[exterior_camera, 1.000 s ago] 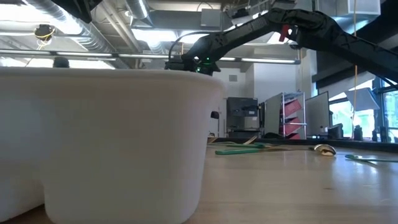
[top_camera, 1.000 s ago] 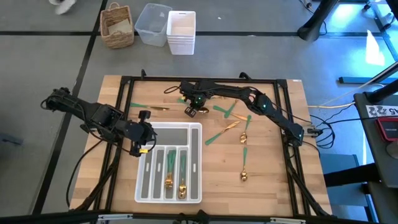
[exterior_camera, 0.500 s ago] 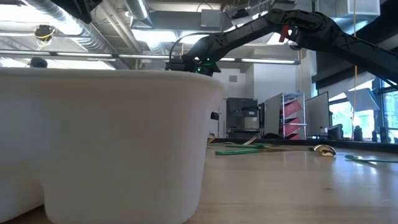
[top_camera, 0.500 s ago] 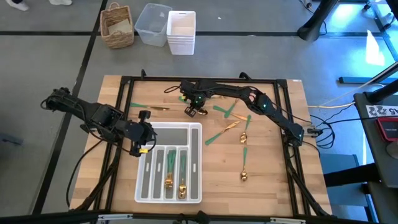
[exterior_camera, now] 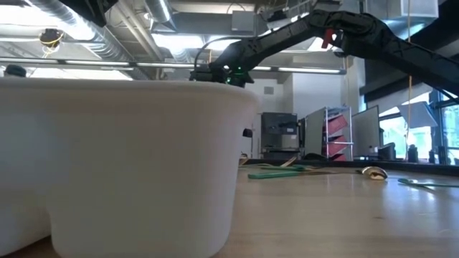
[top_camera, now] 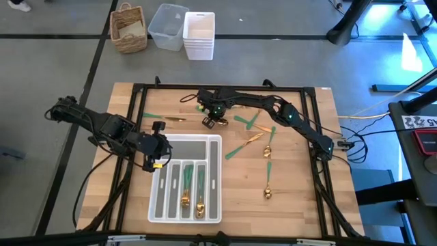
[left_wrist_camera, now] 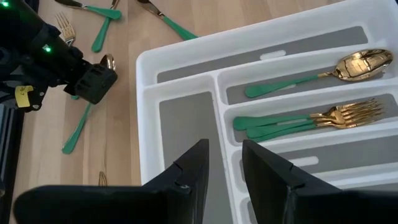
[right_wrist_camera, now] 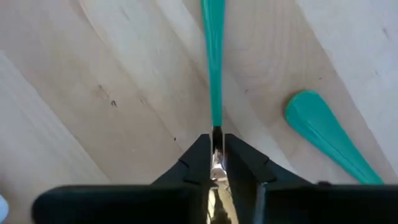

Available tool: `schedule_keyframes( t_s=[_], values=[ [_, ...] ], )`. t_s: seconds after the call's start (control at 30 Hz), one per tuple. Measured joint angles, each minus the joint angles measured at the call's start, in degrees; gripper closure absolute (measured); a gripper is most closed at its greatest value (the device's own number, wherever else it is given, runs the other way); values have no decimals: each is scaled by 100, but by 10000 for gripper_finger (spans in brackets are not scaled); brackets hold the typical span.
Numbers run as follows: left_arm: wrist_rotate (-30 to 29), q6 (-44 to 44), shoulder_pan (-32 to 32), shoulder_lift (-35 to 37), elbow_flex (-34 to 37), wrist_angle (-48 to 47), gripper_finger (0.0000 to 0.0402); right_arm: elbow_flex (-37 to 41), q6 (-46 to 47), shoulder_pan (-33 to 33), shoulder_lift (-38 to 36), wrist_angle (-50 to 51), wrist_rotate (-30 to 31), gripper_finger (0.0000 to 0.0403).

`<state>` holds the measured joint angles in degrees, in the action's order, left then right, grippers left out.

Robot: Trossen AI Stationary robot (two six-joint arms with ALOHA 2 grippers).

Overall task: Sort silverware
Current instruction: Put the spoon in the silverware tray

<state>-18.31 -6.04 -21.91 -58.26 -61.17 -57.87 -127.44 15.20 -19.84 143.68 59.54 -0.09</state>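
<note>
The silverware has gold heads and green handles. Several pieces lie loose on the table's right half (top_camera: pixel 268 179) and near the far edge (top_camera: pixel 246 121). A spoon (left_wrist_camera: pixel 348 65) and forks (left_wrist_camera: pixel 323 117) lie in the white organizer tray (top_camera: pixel 214 179). My right gripper (top_camera: pixel 214 121) is over the far middle of the table, shut on one piece (right_wrist_camera: pixel 214 68). My left gripper (left_wrist_camera: pixel 225 165) hovers open over the tray's far left part and touches nothing. In the low view the tray wall (exterior_camera: pixel 129 165) hides most of the table. My right gripper pinches one piece of silverware at its gold neck (right_wrist_camera: pixel 216 158), where the green handle starts, between the two fingertips (right_wrist_camera: pixel 239 155). It comes from above. The green handle (right_wrist_camera: pixel 214 68) runs straight out past the fingertips over the wood. Whether it rests on the table I cannot tell.
A second green handle end (right_wrist_camera: pixel 323 134) lies beside the held piece. One piece lies alone at the far left (top_camera: pixel 171 118). A black frame (top_camera: pixel 136 89) borders the table. Beyond the far edge stand a wicker basket (top_camera: pixel 130 29) and plastic bins (top_camera: pixel 198 34).
</note>
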Motion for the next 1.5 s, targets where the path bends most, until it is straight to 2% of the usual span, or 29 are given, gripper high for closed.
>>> schedule_keyframes(
  t_s=[0.17, 0.6, 0.73, 0.97, 1.23, 1.5],
  values=[
    [0, 0, 0, 0, 0, -1, 312, 0, 193, 7, 0, -71, 102, 320],
    [2, 0, -1, -2, 0, -1, 312, -5, 234, 164, 122, -91, 716, 316],
    [2, 0, -2, -2, 0, -1, 312, -7, 235, 152, 122, -89, 737, 331],
    [2, 0, -1, -2, 0, -1, 312, -7, 226, 155, 125, -83, 717, 391],
    [2, -11, -2, -2, 0, -1, 312, -16, 1, 138, 116, 0, 476, 386],
    [4, -710, -2, -2, 0, -29, 311, -567, -50, 140, 136, 795, 99, 393]
  ],
)
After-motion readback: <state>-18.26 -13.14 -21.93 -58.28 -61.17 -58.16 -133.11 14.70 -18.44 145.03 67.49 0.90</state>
